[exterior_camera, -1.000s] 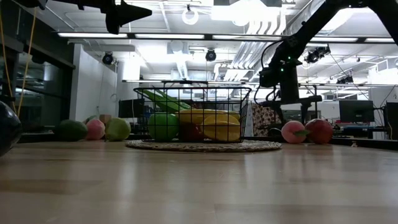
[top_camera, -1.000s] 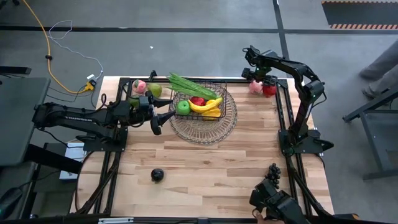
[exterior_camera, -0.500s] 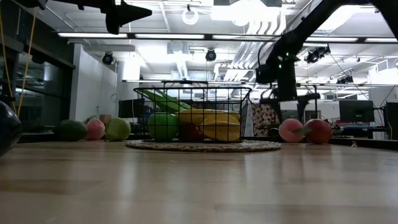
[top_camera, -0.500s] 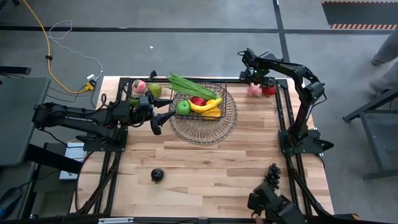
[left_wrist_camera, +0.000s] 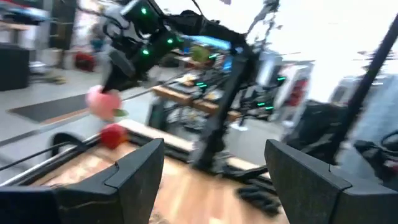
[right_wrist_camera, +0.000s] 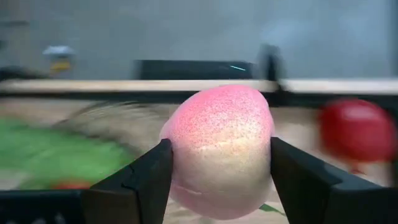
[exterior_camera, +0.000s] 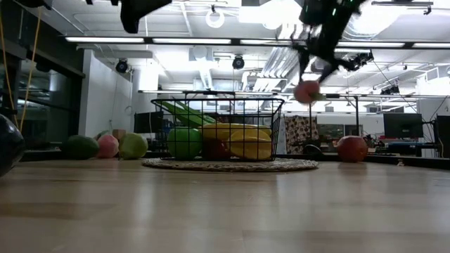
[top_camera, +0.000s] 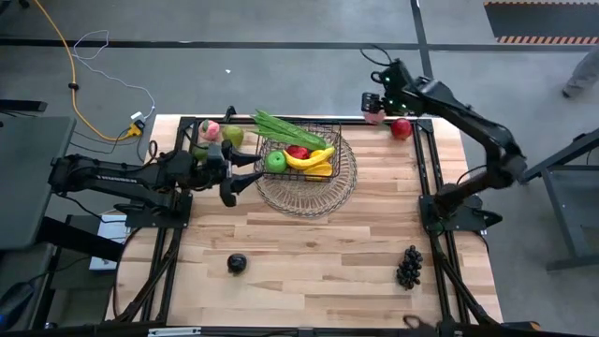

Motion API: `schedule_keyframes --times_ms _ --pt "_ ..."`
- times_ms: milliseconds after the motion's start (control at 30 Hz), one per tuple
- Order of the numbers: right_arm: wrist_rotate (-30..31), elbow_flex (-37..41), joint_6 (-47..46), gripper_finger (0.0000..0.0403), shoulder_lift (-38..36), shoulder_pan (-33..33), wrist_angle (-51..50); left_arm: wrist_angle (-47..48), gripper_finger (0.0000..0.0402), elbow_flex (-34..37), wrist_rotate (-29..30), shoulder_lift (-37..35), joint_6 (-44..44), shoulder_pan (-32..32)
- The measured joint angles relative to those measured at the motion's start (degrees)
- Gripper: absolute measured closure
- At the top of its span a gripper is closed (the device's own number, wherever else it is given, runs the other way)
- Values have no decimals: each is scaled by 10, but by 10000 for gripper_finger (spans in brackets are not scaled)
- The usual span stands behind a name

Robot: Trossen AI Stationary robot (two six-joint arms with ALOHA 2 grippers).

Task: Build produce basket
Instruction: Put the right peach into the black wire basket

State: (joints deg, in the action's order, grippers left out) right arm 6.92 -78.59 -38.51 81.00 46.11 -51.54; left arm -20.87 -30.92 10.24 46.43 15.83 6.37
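Midway through filling the basket (top_camera: pixel 301 153), by the look of it. Right gripper (top_camera: pixel 375 105) raised at the far right corner of the table (top_camera: pixel 318 253), fingers (right_wrist_camera: pixel 134 180) clamped on either side of a pink peach (right_wrist_camera: pixel 219 149), carried clear of the tabletop and hanging above the level of the basket rim in the low view. Red apple (top_camera: pixel 401 128) left behind on the table just beside that corner.

Already in the basket: green apple (top_camera: pixel 275 161), banana (top_camera: pixel 310 158), something red (top_camera: pixel 298 151), and a green leafy bunch (top_camera: pixel 284 128) poking over the far rim. Basket itself sitting on the paler round wire tray (top_camera: pixel 318 192).

Left gripper (top_camera: pixel 232 184) hovering just left of the basket, fingers apart and holding nothing. Behind it, at the far left corner, another peach (top_camera: pixel 210 129) and a pear (top_camera: pixel 233 135). Near edge: dark plum (top_camera: pixel 237 263) and dark grapes (top_camera: pixel 409 266), well apart.

Next, probably: carry the peach left over the basket, lower between the wires and release gently, avoiding the banana.
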Motion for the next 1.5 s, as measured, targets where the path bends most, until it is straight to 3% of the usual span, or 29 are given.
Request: schedule_keyframes --times_ms 233,433,600,800,967,1367,1500 --pt "-14 0 25 175 -82 -166 37 -1 135 0 -26 -18 -14 0" --pt "-16 0 44 175 -85 -319 108 0 135 0 -23 -18 -22 0" --pt "-17 30 80 175 -80 -395 227 0 135 0 -23 -17 5 0" --pt "-105 75 137 175 -80 -428 377 0 135 0 -22 -17 5 0" --pt "-140 91 160 175 -81 -445 415 0 135 0 -21 -17 6 0" --pt "-140 91 156 175 -81 -438 445 0 135 0 -21 -17 5 0" --pt "-104 84 130 175 -75 -408 467 0 135 0 -21 -17 5 0"
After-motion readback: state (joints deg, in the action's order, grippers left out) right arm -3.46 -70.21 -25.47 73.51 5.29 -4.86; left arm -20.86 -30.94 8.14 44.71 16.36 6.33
